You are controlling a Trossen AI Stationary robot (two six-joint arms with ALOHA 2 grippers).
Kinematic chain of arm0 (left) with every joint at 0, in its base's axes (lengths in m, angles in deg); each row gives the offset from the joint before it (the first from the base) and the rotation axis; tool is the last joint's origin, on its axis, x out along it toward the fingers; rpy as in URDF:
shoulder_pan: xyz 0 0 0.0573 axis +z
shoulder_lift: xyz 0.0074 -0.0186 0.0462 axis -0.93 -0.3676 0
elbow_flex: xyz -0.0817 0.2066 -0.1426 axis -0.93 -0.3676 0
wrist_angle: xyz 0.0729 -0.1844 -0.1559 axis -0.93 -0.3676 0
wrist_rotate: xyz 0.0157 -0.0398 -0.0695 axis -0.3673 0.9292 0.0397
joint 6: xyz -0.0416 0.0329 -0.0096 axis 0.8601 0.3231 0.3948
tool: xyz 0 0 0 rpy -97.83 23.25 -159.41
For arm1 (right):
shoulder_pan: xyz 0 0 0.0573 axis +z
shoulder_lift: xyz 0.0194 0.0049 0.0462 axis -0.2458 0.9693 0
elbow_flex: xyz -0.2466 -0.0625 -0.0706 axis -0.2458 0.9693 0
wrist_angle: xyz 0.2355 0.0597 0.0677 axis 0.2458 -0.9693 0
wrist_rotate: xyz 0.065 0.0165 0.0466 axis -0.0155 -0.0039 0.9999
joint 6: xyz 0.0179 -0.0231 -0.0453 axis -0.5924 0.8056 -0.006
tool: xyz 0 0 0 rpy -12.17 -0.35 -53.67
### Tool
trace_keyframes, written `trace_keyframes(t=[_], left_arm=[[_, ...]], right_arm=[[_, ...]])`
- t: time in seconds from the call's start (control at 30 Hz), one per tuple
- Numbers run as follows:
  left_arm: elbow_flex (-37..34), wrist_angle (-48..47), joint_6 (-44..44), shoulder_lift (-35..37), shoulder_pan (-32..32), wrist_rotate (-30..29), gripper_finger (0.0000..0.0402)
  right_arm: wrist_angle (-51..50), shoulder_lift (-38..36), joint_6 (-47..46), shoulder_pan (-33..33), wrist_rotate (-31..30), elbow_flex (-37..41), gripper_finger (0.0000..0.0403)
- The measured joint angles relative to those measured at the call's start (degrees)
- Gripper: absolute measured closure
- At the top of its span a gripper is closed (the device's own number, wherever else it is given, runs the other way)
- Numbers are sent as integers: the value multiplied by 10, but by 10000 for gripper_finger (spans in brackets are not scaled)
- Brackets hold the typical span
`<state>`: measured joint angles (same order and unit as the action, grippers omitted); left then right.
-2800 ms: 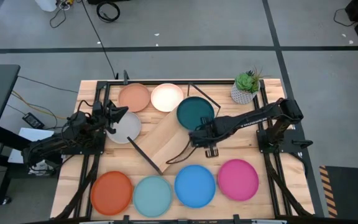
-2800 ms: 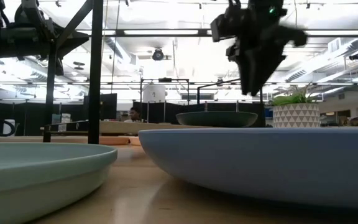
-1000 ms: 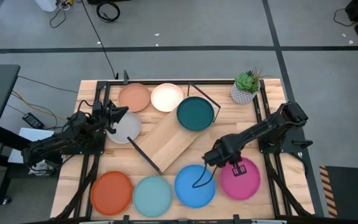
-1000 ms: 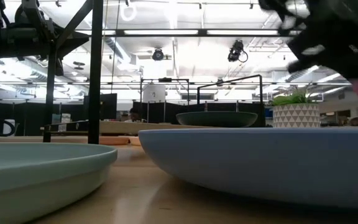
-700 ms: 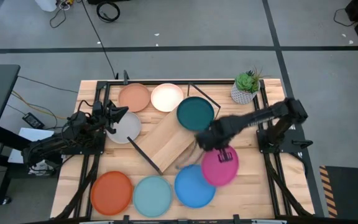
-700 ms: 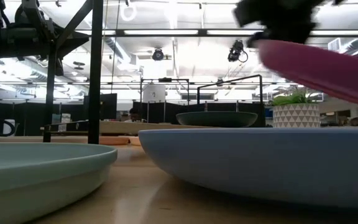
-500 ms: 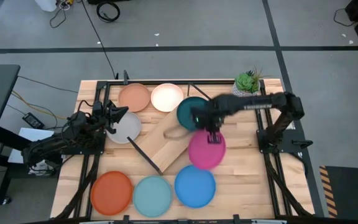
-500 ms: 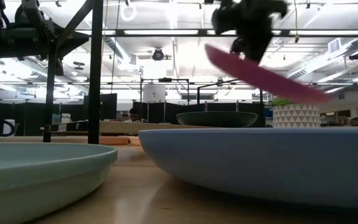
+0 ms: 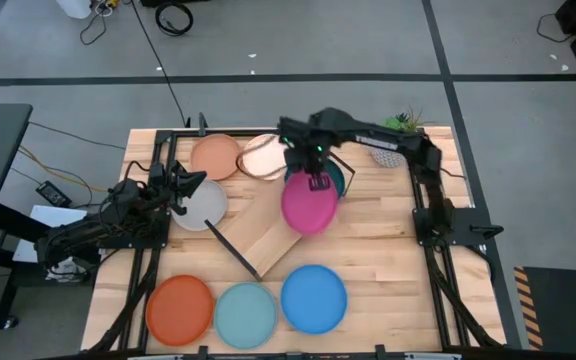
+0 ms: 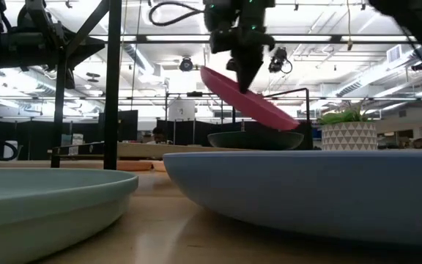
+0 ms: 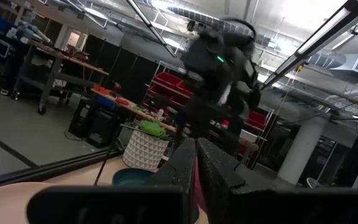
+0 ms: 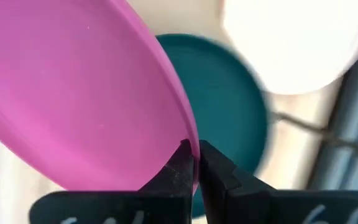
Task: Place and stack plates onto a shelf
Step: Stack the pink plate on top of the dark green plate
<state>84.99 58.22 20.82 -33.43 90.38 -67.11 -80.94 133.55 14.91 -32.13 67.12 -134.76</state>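
Right gripper (image 9: 315, 178), clamped on the rim of the tilted magenta plate (image 9: 309, 205), carries it above the shelf's (image 9: 268, 232) far end partly over the teal plate (image 12: 229, 118); next, level and lower it onto the teal plate; left gripper (image 9: 183, 185), apparently closed, waits at the tabletop's left edge.

The magenta plate (image 9: 309, 204) looks smooth and matt, like plastic. The shelf (image 9: 268, 232) is pale, bare wood with thin black metal rods, on a light wooden table (image 9: 388, 270).

My right claw (image 9: 315, 181) hangs raised on a long reach, fingers pinched on a rim; my left claw (image 9: 190, 183) waits, fingers together.
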Motion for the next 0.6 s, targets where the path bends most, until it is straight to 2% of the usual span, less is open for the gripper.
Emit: trace_keyframes(t=[0.23, 0.6], left_arm=[[0, -8, 0, 0, 0, 0, 377], [0, -11, 1, 0, 0, 1, 377]], right_arm=[[-49, 86, 81, -46, -54, -140, 387], [-68, 123, 92, -67, -65, -124, 382]])
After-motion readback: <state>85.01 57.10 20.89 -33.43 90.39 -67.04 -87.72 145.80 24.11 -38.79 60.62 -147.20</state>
